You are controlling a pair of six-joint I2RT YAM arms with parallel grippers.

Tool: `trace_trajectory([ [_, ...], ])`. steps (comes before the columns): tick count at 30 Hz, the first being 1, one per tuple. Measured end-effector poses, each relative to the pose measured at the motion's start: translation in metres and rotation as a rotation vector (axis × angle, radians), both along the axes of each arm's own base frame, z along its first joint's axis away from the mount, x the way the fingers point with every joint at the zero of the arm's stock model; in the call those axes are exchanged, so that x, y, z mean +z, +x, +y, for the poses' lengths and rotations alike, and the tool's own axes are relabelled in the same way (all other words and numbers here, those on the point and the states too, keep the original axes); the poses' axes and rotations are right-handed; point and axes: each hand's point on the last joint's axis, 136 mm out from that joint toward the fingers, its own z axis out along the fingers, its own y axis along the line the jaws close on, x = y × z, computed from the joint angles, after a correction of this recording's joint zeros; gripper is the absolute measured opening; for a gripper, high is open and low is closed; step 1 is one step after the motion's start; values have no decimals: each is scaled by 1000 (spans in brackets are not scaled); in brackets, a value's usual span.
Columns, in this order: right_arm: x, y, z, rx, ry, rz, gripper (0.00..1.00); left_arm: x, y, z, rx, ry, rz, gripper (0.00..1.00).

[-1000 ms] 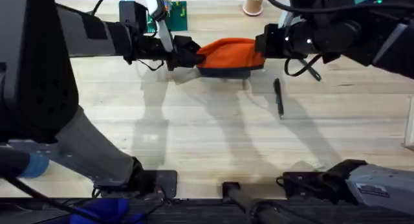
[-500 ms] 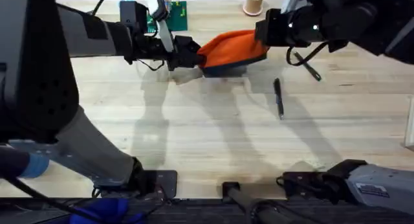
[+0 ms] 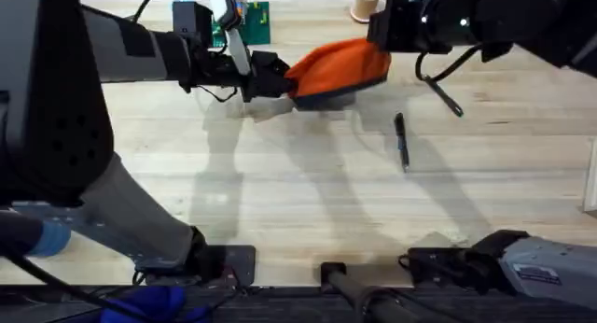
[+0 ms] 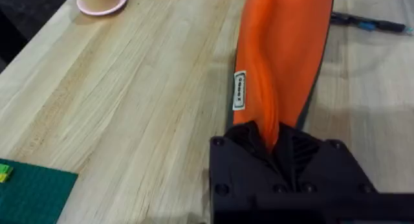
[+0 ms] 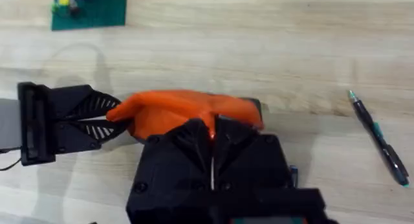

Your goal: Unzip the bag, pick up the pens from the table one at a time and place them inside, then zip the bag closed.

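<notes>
Left gripper (image 3: 278, 80) clamped on the left end of the bag (image 3: 338, 67). Right gripper (image 3: 381, 31) pinched on the bag's right end, that end raised and tilted. Bag sits at the far middle of the table (image 3: 280, 183). Two pens (image 3: 402, 142) (image 3: 451, 103) lie on the wood just right of it.

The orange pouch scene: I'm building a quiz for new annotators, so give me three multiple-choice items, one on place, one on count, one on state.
1. Where is the bag?
A. held between both grippers
B. lying by the arm bases
C. on the green mat

2. How many pens lie on the table?
A. none
B. two
C. four

3. The left gripper is:
A. open above a pen
B. shut on the bag's end
C. resting on the mat

Answers:
A, the right gripper holds the other end.
B, pens and.
B, the left wrist view shows fabric pinched.
</notes>
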Motion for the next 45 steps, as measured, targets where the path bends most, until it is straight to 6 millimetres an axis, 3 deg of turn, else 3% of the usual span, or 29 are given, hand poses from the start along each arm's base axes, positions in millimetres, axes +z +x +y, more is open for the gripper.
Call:
trace_trajectory([
  [21, -2, -5, -2, 8, -20, 24, 32, -1, 0, 0, 2, 3, 1, 43],
  [32, -14, -16, -8, 8, -53, 92, 32, -2, 0, 1, 6, 9, 4, 43],
  [45, -31, -14, -11, -9, -95, 149, 32, -2, 0, 1, 5, 9, 4, 43],
])
